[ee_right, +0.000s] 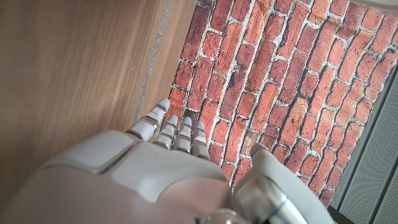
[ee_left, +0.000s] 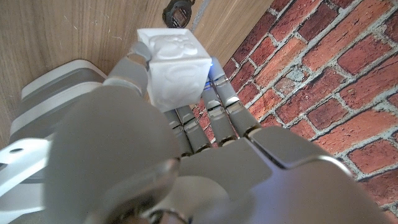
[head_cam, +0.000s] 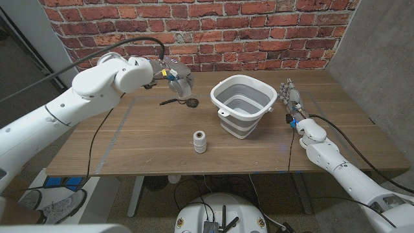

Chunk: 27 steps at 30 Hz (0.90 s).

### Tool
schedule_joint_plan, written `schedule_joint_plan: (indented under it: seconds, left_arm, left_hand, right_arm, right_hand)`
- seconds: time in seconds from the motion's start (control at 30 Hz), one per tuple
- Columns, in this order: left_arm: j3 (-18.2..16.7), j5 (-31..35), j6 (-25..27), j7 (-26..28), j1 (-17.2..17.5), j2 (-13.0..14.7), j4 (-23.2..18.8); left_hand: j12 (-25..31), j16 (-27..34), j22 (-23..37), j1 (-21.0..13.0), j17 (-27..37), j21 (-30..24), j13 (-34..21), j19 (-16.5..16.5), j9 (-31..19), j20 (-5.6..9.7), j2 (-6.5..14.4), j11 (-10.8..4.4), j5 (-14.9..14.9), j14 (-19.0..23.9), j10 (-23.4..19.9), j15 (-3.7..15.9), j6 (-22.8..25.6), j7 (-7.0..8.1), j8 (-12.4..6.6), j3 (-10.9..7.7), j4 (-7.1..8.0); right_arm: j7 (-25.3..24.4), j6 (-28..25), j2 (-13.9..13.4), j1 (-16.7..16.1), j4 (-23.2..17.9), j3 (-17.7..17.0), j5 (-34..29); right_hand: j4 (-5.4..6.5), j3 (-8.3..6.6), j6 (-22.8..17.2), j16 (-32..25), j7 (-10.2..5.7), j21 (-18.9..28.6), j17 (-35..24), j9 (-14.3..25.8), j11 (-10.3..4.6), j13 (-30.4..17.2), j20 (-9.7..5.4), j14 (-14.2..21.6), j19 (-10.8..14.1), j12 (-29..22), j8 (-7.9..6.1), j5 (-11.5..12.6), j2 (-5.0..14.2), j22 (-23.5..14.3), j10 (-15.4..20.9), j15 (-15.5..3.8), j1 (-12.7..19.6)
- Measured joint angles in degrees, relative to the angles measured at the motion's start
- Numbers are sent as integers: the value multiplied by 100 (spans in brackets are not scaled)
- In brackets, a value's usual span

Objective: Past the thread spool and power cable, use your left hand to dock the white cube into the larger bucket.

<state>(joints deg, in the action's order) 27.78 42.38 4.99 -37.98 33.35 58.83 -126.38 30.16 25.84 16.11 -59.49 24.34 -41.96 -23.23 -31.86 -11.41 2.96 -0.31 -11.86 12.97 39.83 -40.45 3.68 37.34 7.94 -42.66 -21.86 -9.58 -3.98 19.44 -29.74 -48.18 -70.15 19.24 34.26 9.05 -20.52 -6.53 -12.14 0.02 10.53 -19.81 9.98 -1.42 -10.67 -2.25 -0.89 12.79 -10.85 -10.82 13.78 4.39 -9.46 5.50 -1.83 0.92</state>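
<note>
White cube (ee_left: 172,67) gripped in raised left hand (head_cam: 176,81), beside grey bucket (head_cam: 243,105); right hand (head_cam: 292,102) empty, fingers straight.

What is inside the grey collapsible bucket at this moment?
The grey collapsible bucket shows only its own bare grey floor in the head view; nothing lies inside. Its near inner wall is hidden by the rim.

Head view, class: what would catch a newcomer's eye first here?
The grey bucket standing open at the table's middle, and the left hand raised to its left, holding the white cube. In front sits a small thread spool, alone on the wood.
</note>
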Motion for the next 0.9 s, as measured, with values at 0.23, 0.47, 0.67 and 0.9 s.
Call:
schedule_joint_plan:
  seconds: [0.23,0.47,0.67,0.9]
  left_arm:
    - [139,-81,-241,-125,-378,-268,149]
    - [314,-189,-503,-245,-793,-548,369]
    - [442,-244,-723,-287,-1097,-744,553]
    - [572,-267,-1013,-288,-1359,-920,758]
  left_hand:
    - [58,-22,0,-205,27,-44,-6,0,-3,0,307,15,-1,10,-181,11,43,-37,8,7,-8]
    - [58,-23,-1,-252,28,-65,-34,0,-3,0,353,17,-1,11,-183,8,43,-37,8,40,25]
    - [58,-24,-1,-257,26,-87,-34,37,-3,13,357,17,-2,54,-183,13,43,-37,8,39,23]
    - [56,-67,-1,-258,56,-132,-34,56,-4,-6,357,2,-18,65,-226,19,55,-49,8,39,23]
  right_arm:
    - [48,49,37,70,103,6,-2]
    - [81,89,55,119,189,9,-2]
    - [103,117,61,149,251,9,-2]
    - [133,152,86,199,357,5,5]
  right_hand:
    - [0,0,0,0,0,0,0,0,0,0,0,0,0,0,0,0,0,0,0,0,0]
    - [0,0,0,0,0,0,0,0,0,0,0,0,0,0,0,0,0,0,0,0,0]
    - [0,0,0,0,0,0,0,0,0,0,0,0,0,0,0,0,0,0,0,0,0]
    - [0,0,-21,0,-21,0,0,0,0,0,0,0,0,0,0,0,0,0,0,0,0]
